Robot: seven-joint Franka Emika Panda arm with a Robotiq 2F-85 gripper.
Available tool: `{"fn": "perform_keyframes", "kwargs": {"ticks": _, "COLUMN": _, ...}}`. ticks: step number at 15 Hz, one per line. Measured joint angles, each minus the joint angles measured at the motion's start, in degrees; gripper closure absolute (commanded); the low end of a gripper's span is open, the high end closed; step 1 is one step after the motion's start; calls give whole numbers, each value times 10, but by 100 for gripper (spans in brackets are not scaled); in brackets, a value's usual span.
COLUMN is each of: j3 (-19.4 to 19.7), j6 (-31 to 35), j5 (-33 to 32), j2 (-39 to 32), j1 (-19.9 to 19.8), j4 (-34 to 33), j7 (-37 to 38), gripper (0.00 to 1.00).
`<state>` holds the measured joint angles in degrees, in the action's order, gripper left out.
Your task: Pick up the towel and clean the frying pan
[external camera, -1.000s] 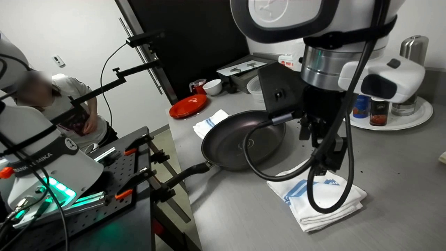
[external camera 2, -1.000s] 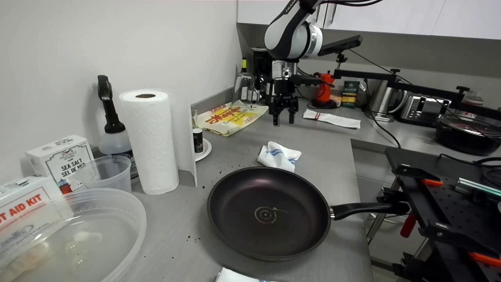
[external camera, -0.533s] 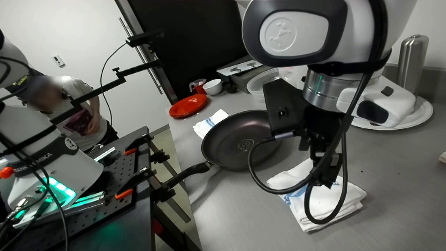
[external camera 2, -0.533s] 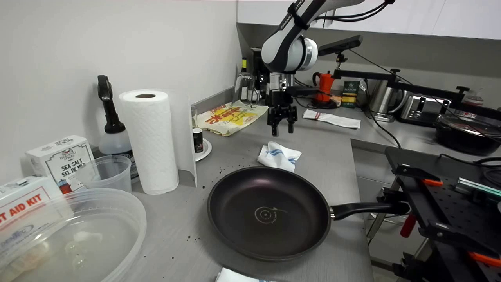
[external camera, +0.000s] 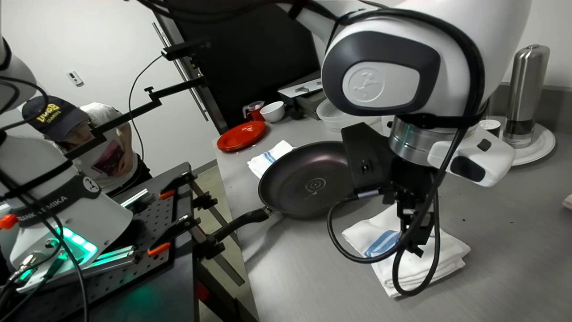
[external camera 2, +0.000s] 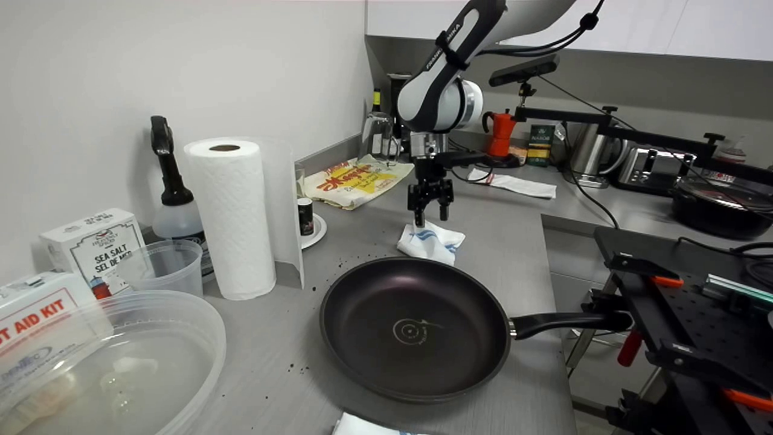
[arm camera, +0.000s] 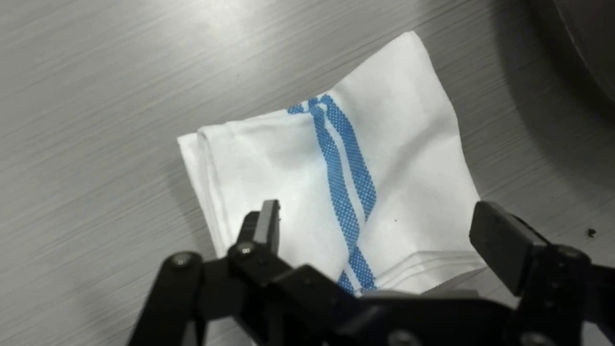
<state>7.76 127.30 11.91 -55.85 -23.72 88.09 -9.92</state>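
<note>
White, blue-striped cloth towel [arm camera: 336,178] lies folded near the round black frying pan [external camera 2: 416,329]. Black two-fingered tool [external camera 2: 432,220]: spread, above towel.

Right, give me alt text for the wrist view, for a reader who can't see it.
A folded, blue-striped white towel lies on a gray countertop, its lower part partly hidden by two black fingers, spread apart. Part of the dark frying pan shows at the upper right, a dark speck below it.
</note>
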Motion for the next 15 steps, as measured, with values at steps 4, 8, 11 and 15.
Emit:
{"fn": "perform_keyframes", "kwargs": {"ticks": 4, "j3": -1, "j6": 15, "j5": -2, "j2": -24, "j1": 1, "j4": -16, "j7": 5, "gripper": 0}}
{"fn": "perform_keyframes", "kwargs": {"ticks": 8, "j3": -1, "j6": 26, "j5": -4, "j2": -42, "j1": 1, "j4": -25, "j7": 14, "gripper": 0}}
{"fn": "perform_keyframes", "kwargs": {"ticks": 11, "j3": 0, "j6": 39, "j5": -5, "j2": -51, "j1": 1, "j4": -26, "j7": 23, "gripper": 0}}
{"fn": "perform_keyframes", "kwargs": {"ticks": 15, "j3": 3, "j6": 62, "j5": -14, "j2": -64, "j1": 5, "j4": -26, "j7": 33, "gripper": 4}}
